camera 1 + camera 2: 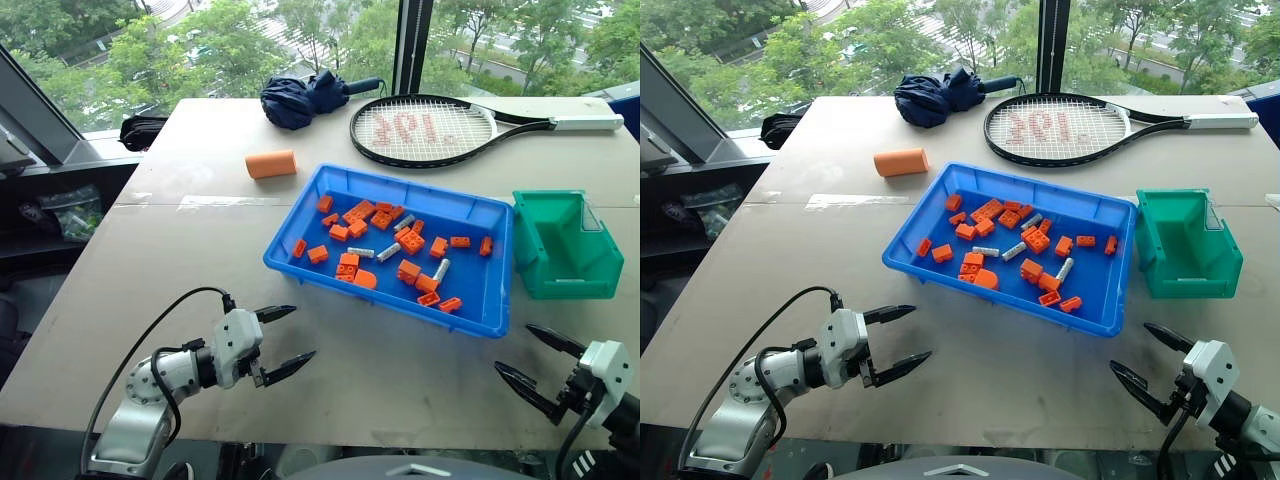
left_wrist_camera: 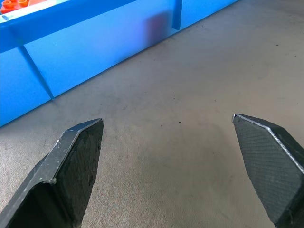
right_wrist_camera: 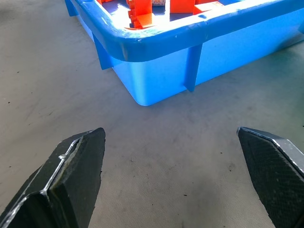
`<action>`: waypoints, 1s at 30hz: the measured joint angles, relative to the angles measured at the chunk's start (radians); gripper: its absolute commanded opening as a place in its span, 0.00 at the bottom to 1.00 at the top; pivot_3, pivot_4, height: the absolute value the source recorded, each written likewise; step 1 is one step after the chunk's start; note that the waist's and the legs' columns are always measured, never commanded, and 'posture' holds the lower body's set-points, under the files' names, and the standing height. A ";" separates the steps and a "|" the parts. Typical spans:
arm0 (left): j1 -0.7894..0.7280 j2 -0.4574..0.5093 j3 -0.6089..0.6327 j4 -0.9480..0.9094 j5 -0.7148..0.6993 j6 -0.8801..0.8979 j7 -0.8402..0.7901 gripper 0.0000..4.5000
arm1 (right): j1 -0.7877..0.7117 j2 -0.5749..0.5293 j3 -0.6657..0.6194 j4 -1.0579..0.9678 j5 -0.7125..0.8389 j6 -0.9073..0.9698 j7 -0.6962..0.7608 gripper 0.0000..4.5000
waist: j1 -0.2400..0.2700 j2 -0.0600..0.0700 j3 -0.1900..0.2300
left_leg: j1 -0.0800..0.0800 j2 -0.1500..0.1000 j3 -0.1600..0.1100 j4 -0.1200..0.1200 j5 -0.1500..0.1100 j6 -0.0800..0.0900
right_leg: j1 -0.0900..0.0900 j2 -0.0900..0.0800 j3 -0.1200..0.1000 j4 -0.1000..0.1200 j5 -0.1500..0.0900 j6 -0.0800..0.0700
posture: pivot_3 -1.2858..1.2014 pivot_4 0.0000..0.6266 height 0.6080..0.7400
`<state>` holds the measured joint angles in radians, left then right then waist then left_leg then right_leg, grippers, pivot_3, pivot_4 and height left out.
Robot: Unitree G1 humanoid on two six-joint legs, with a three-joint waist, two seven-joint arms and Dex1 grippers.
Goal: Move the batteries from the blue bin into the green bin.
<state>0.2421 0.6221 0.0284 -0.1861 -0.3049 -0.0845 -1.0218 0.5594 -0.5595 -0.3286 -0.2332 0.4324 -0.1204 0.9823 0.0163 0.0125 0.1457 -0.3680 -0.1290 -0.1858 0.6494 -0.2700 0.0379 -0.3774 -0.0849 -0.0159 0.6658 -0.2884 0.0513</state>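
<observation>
Bright, even daylight enters through the windows [image 1: 200,50] behind the table [image 1: 200,260]; shadows stay soft, and the views are sharp.

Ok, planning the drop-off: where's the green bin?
The green bin stands on the table's right side, just right of the blue bin, beyond the right gripper.

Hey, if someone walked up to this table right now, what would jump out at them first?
The blue bin at the table's middle, littered with orange bricks and a few silver batteries. To its right stands the green bin, and behind it lie a tennis racket and a folded umbrella. At the near edge, the left tool and right tool hover open, holding nothing.
</observation>
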 measured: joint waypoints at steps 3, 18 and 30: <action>0.002 0.000 0.000 0.001 -0.001 0.000 0.000 0.98 | -0.007 -0.003 0.000 0.000 0.000 0.000 0.002 1.00 | 0.000 0.000 0.000 | 0.000 0.000 0.000 0.000 0.000 0.000 | 0.000 0.000 0.000 0.000 0.000 0.000 | 0.52 0.24 1.00; 0.033 -0.001 0.001 0.014 -0.007 -0.030 -0.001 0.98 | -0.017 -0.035 -0.007 0.001 0.021 0.009 0.015 1.00 | 0.001 0.000 0.000 | 0.000 0.000 0.002 0.000 -0.001 0.001 | 0.000 0.000 0.002 -0.001 0.000 0.000 | 0.52 0.24 1.00; -0.047 0.129 0.034 -0.069 -0.254 0.177 -0.162 0.98 | 0.098 -0.218 -0.213 -0.241 0.230 0.248 0.058 1.00 | 0.001 -0.002 0.004 | -0.001 0.001 0.002 0.000 -0.001 0.002 | -0.001 0.001 0.002 -0.002 0.000 0.000 | 0.52 0.24 1.00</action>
<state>0.1951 0.7516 0.0620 -0.2551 -0.5592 0.0923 -1.1836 0.6576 -0.7770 -0.5416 -0.4742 0.6622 0.1281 1.0407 0.0170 0.0106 0.1492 -0.3687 -0.1279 -0.1836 0.6492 -0.2711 0.0397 -0.3781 -0.0844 -0.0138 0.6637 -0.2885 0.0516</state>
